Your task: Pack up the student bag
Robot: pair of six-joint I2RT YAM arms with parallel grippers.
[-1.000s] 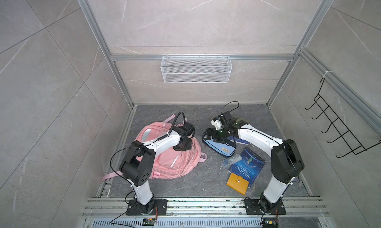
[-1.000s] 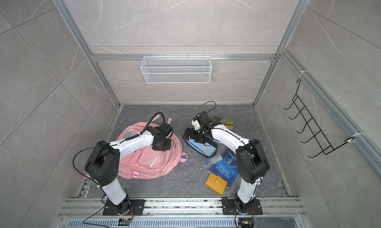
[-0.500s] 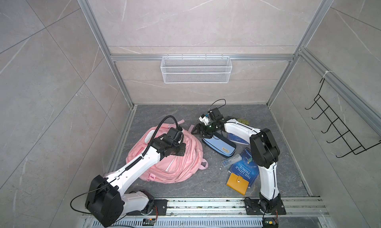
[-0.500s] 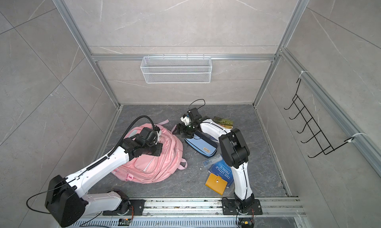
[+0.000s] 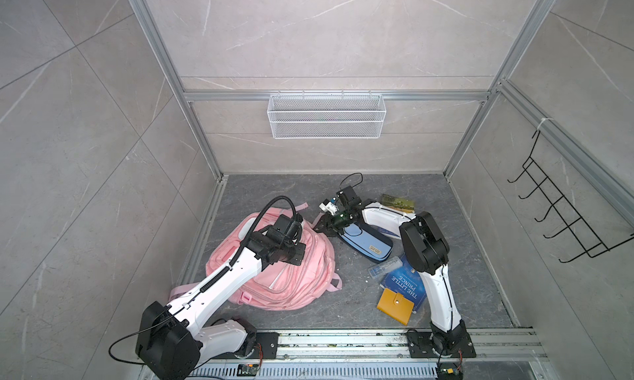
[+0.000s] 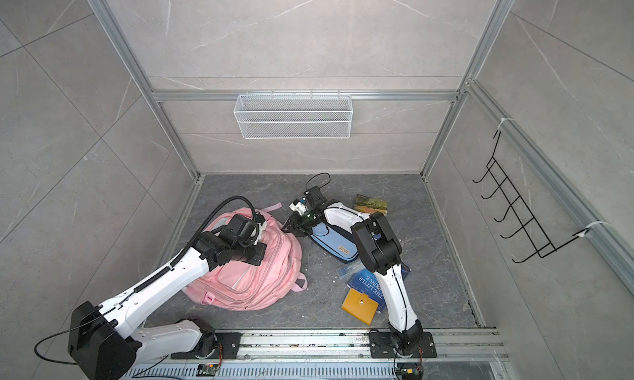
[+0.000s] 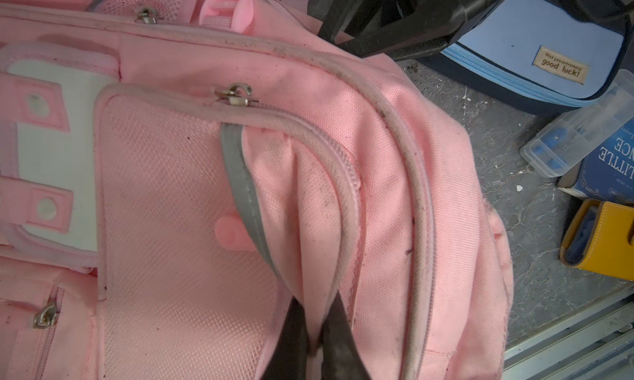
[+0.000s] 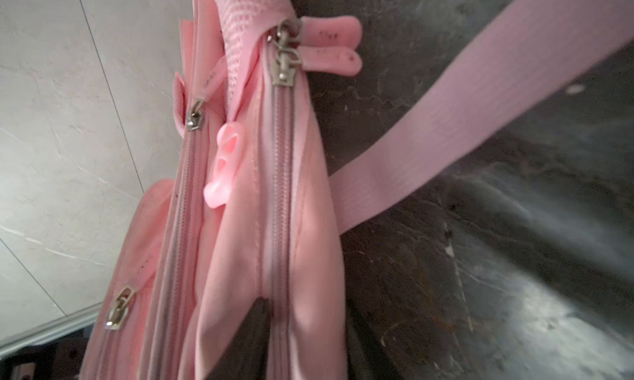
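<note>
The pink bag [image 7: 164, 196] fills the left and middle of the frame. At bottom centre the left pincer [image 7: 317, 333] is clamped on a raised fold of its piped pocket edge. A zip pull [image 7: 236, 95] lies at upper middle. At the top, the right pincer [image 7: 334, 42] narrows onto the bag's rim. On the grey desk [image 7: 494, 127] at right lie a blue pencil case [image 7: 535, 35], a clear box [image 7: 579, 134], a book [image 7: 614, 169] and a yellow wallet [image 7: 614, 244].
</note>
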